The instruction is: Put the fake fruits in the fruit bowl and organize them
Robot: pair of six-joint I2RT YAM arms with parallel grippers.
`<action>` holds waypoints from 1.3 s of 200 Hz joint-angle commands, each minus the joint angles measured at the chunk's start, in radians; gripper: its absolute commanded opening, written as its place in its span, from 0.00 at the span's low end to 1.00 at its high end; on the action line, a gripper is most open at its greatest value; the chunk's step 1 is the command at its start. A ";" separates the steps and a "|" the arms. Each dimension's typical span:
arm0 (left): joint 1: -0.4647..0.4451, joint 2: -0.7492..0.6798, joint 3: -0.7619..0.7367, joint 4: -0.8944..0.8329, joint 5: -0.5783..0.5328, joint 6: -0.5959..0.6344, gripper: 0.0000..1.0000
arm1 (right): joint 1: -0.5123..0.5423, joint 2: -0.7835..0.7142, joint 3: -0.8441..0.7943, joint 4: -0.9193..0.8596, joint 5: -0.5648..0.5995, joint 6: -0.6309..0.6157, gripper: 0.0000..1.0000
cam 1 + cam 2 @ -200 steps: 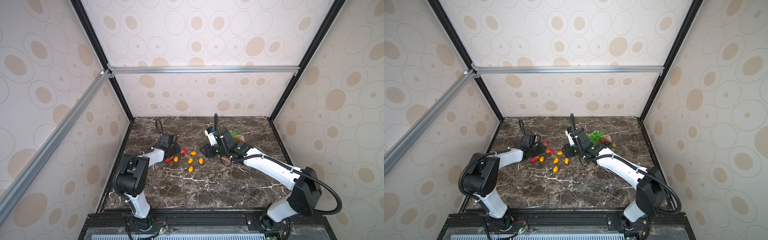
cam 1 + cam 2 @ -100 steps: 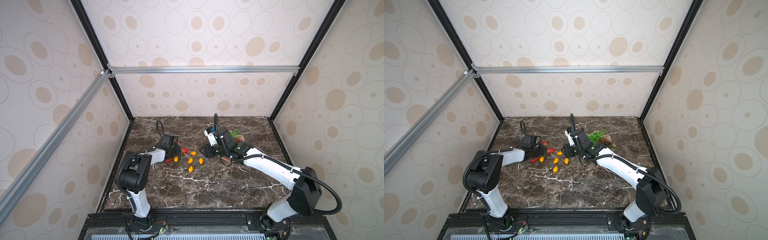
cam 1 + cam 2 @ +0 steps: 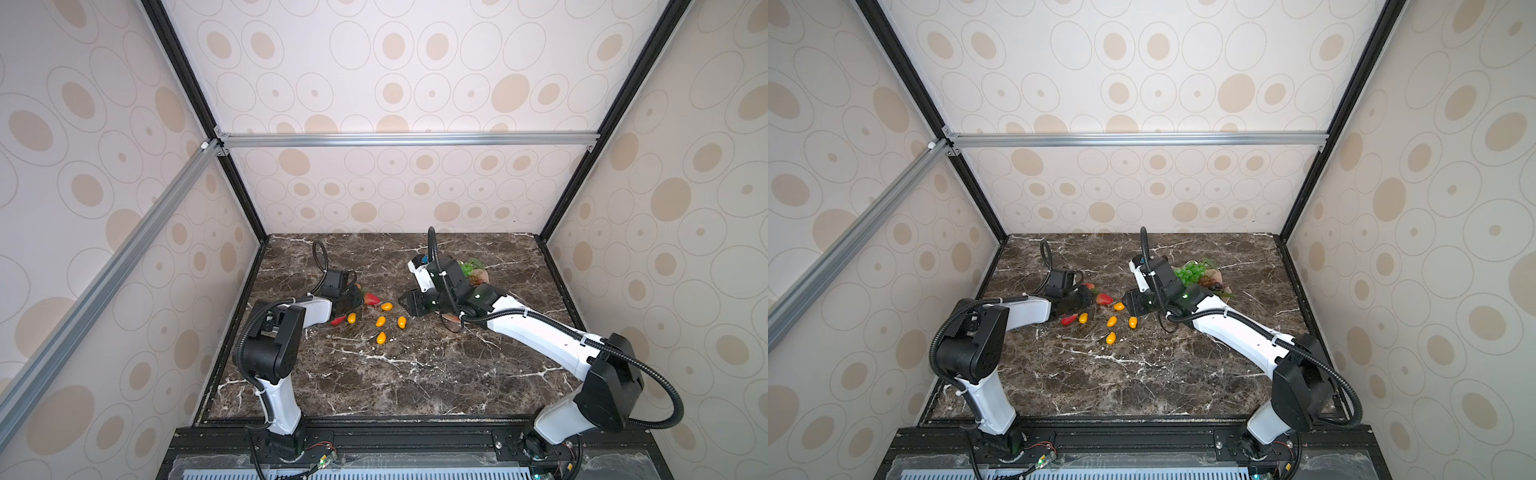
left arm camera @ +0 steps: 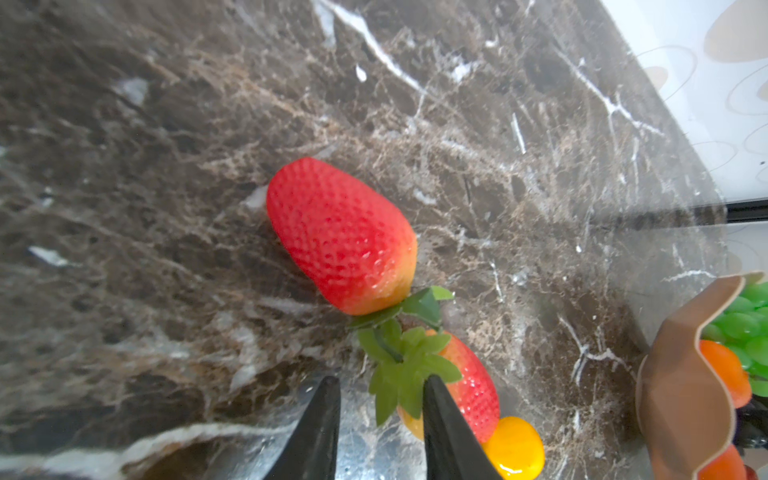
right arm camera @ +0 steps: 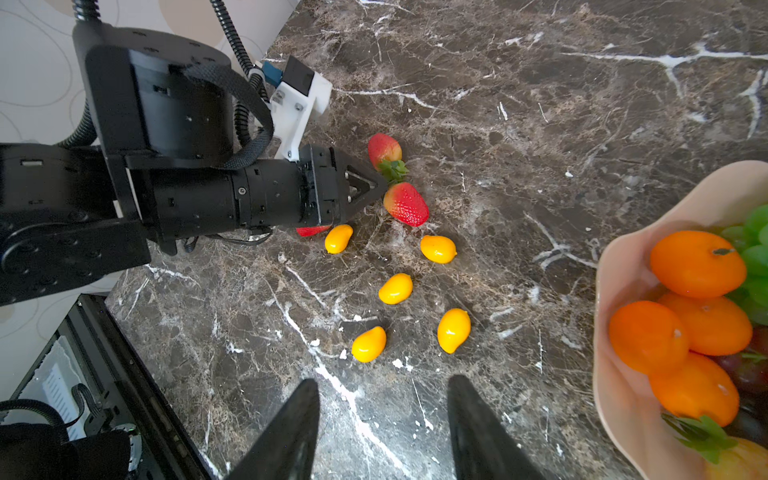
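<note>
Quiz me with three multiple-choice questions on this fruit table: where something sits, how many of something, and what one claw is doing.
1. Where are the tangerines?
A. on the table
B. in the fruit bowl
C. in a box
2. How many kumquats lie on the table?
A. three
B. eight
C. five
3. The right gripper is:
A. open and empty
B. shut tight, empty
C. shut on a kumquat
Answers: 1 B, they sit inside its pink rim; 2 C, five yellow ovals lie loose; 3 A, its fingers stand apart over bare table.
</note>
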 commanded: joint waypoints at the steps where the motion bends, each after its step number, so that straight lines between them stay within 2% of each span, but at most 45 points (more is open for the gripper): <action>1: 0.012 -0.057 -0.030 0.079 -0.002 -0.039 0.39 | -0.005 0.014 -0.005 0.002 -0.014 0.009 0.53; 23: 0.017 -0.087 -0.057 0.107 -0.012 -0.071 0.45 | -0.005 0.012 -0.005 0.000 -0.017 0.010 0.52; 50: 0.017 -0.108 -0.074 0.108 -0.034 -0.108 0.46 | -0.006 -0.003 -0.014 0.009 -0.003 0.011 0.52; 95: 0.017 -0.096 -0.091 0.122 -0.005 -0.165 0.47 | -0.005 -0.007 -0.011 0.007 -0.001 0.009 0.52; 115: 0.017 -0.094 -0.102 0.158 -0.003 -0.175 0.52 | -0.006 -0.008 -0.013 0.005 -0.005 0.010 0.52; 260: -0.005 -0.015 -0.116 0.234 0.050 -0.230 0.52 | -0.005 -0.060 -0.066 0.040 0.013 0.008 0.52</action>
